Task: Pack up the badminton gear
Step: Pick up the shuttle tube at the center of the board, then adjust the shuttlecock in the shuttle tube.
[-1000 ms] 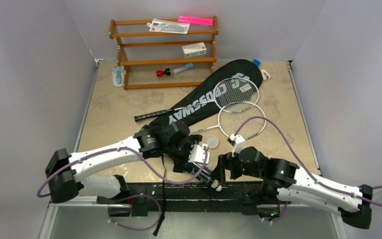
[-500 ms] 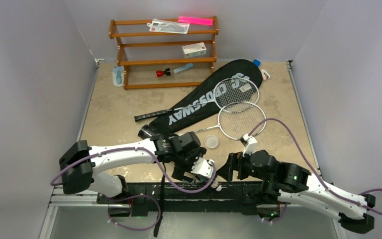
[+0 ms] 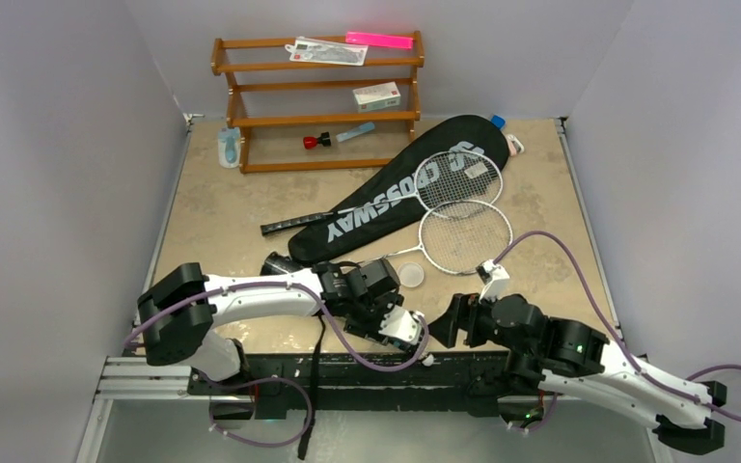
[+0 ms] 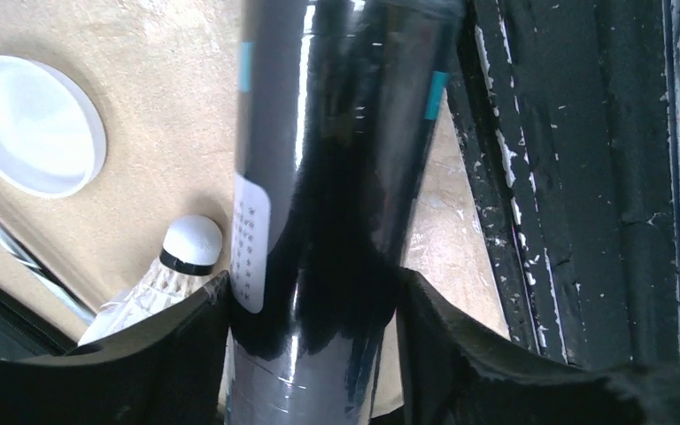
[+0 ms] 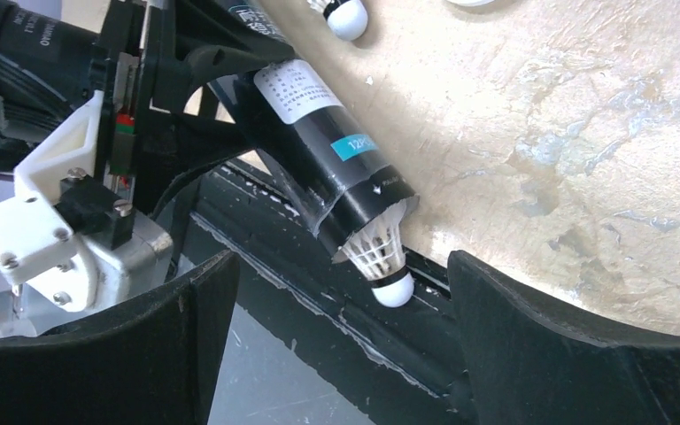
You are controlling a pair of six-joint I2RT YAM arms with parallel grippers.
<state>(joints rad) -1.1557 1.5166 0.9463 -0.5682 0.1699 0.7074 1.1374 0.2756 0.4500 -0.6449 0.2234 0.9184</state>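
Note:
The dark tube lies along the table's near edge. My left gripper is shut on it, both fingers pressed to its sides. A white shuttlecock sticks cork-first out of the tube's open end. That end lies beyond the wide-apart fingers of my open right gripper, which touch nothing. A loose shuttlecock lies beside the tube, with the white lid further off. Two rackets rest partly on the black CROSSWAY bag. Both grippers meet at the front edge.
The black base rail runs right beside the tube at the table edge. A brown wooden rack with small items stands at the back. A pale bottle-like thing lies left of it. The walls close in on both sides.
My left arm moved down and its jaws closed on the tube. The right arm drew back a little to the right, still open.

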